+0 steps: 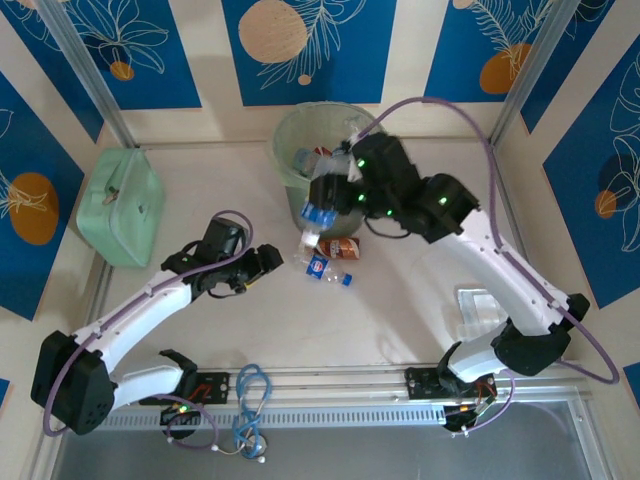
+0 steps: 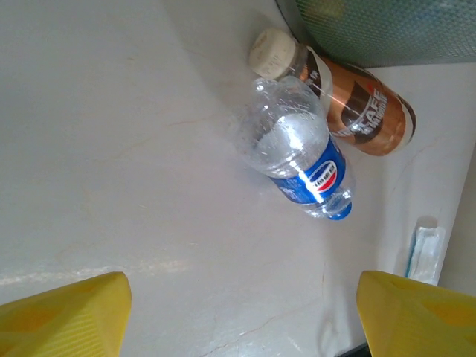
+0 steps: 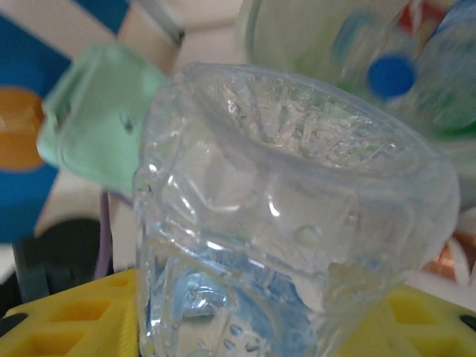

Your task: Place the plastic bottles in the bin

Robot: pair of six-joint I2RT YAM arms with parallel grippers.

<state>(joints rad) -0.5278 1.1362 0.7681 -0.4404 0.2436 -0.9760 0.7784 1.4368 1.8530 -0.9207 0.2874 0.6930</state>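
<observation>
Camera overhead: my right gripper [image 1: 330,185] is clamped on a clear bottle [image 1: 314,220], carrying it just in front of the bin [image 1: 285,150], with the arm bent at the elbow and reaching inward to the left. My left gripper [image 1: 272,262] is open and empty. Its arm is stretched low, pointing at a blue-capped bottle [image 1: 328,270] and a brown-labelled bottle [image 1: 342,247] lying on the table [image 1: 400,330]. On the left wrist I see yellow fingers [image 2: 67,316] spread wide with nothing between them, and both loose bottles lie side by side near the bin wall. On the right wrist the clear bottle is pinched between the fingers, and the bin behind it has other bottles [image 3: 390,74] inside.
</observation>
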